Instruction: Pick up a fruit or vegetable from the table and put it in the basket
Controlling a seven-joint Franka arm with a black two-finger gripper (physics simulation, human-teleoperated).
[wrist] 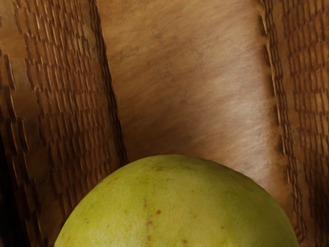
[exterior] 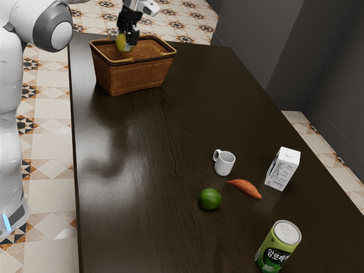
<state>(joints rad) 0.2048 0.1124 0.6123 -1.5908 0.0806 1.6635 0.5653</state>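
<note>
Hold a round yellow-green fruit [exterior: 121, 44] with the black gripper [exterior: 128, 41], clasped between the jaws at the open mouth of the woven brown basket [exterior: 132, 77]. In the exterior view, see the fruit at about the height of the basket's rim, inside its outline, toward the exterior view's left part of the opening. In the wrist view, look down past its speckled skin to the basket's smooth, light-brown floor, with woven walls on either side. Reach to the basket with the white arm [exterior: 11, 114] from the exterior view's left. Find the basket upright on the dark wooden table [exterior: 153, 136], near the table's far end in the exterior view. Well apart from the basket, nearer the exterior camera and toward the exterior view's right, see a loose group: nearest to the basket, a white mug [exterior: 224, 164], upright, with its handle toward the exterior view's left; past the mug from the basket, an orange tapered vegetable [exterior: 246, 188] lying on its side and a round green lime [exterior: 210, 199]; farther than the mug toward the exterior view's right from the basket, a white carton [exterior: 282, 169], upright; farthest of all from the basket, a green can [exterior: 277, 247], also upright.
</note>
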